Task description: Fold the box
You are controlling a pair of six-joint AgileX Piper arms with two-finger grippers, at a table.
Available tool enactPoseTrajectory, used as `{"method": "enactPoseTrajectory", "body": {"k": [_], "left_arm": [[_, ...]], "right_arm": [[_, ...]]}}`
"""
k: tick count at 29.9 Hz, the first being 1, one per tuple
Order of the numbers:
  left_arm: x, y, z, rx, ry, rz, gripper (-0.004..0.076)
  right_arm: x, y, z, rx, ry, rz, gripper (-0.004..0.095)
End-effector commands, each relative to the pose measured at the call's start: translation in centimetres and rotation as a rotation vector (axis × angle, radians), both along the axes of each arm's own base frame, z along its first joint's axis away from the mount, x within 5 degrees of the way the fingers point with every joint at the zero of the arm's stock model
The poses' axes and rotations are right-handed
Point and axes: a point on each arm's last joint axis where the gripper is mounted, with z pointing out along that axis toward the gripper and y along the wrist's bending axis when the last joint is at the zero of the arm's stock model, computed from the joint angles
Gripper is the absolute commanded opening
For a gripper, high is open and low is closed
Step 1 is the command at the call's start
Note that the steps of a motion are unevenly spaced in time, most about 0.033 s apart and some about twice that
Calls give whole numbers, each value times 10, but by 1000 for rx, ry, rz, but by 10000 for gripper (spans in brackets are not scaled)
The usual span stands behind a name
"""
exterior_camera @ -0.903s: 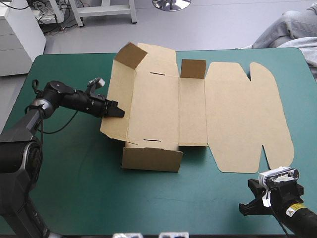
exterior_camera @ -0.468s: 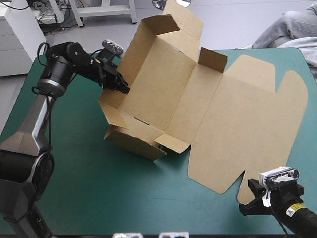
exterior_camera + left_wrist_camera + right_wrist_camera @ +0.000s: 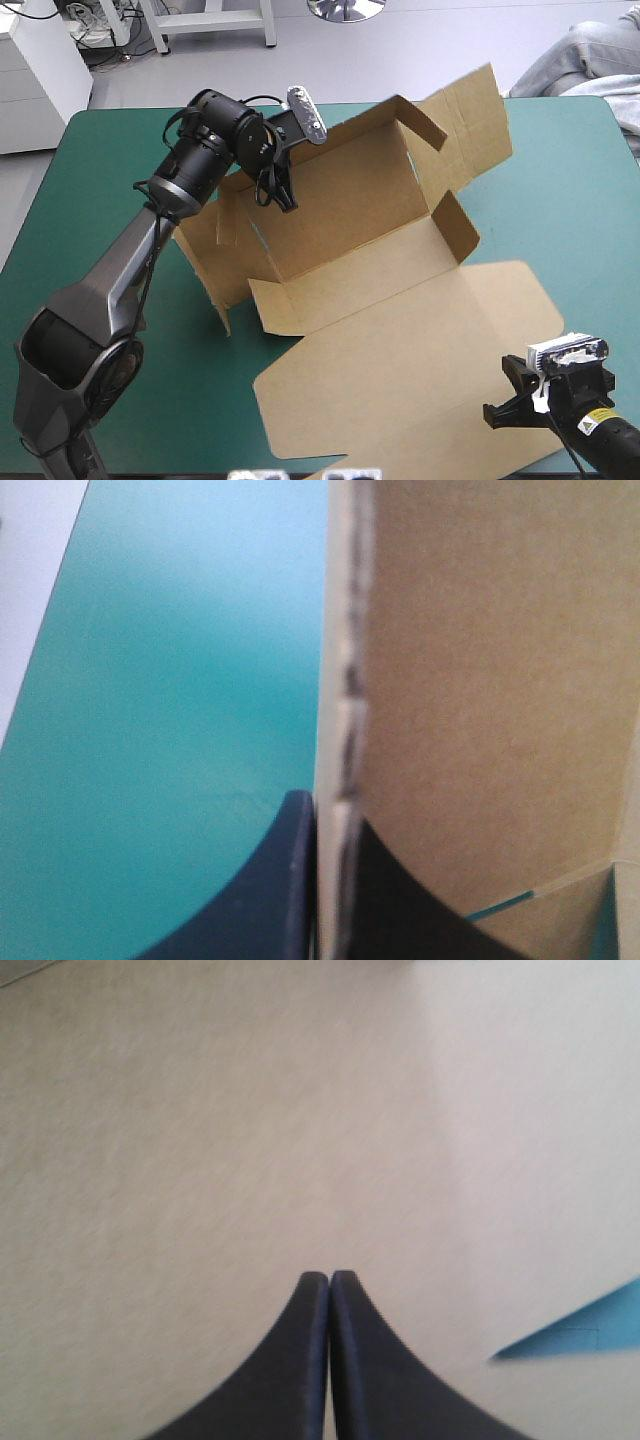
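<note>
box (image 3: 370, 240) is being held tilted at the centre of the surface (image 3: 120, 140), one wall being pinched by left fingers (image 3: 285, 880). Right fingers (image 3: 300, 1360) are being pressed together above its lid. Wrist label (image 3: 592, 426) too small to be read.

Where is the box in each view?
High view: box mid-table, one wall pinched by the left tool.
Left wrist view: box edge-on in that tool's grip.
Right wrist view: box's flat lid fills the view ahead of the shut right tool.
Shared landmark: teal-green cover.
</note>
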Motion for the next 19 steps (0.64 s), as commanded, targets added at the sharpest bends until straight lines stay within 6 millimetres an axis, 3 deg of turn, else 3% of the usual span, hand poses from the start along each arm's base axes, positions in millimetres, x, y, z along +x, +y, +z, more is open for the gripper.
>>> {"method": "enactPoseTrajectory", "body": {"k": [1, 5, 9, 14, 19], "left_arm": [[-17, -4, 37, -53, -164, -33, -10], [-19, -9, 28, -3, -152, -46, -10], [-20, -17, 7, 94, -173, -101, -10], [-36, -30, -4, 96, -328, -204, -10], [-53, -22, -16, 107, -426, -246, -10]], "right_arm": [[5, -1, 21, 55, -113, -47, -13], [4, -6, 36, 56, -153, -100, -13], [2, -8, 57, 62, -201, -124, -13], [5, -8, 80, 85, -228, -132, -13], [19, -6, 106, 83, -239, -135, -13]]}}
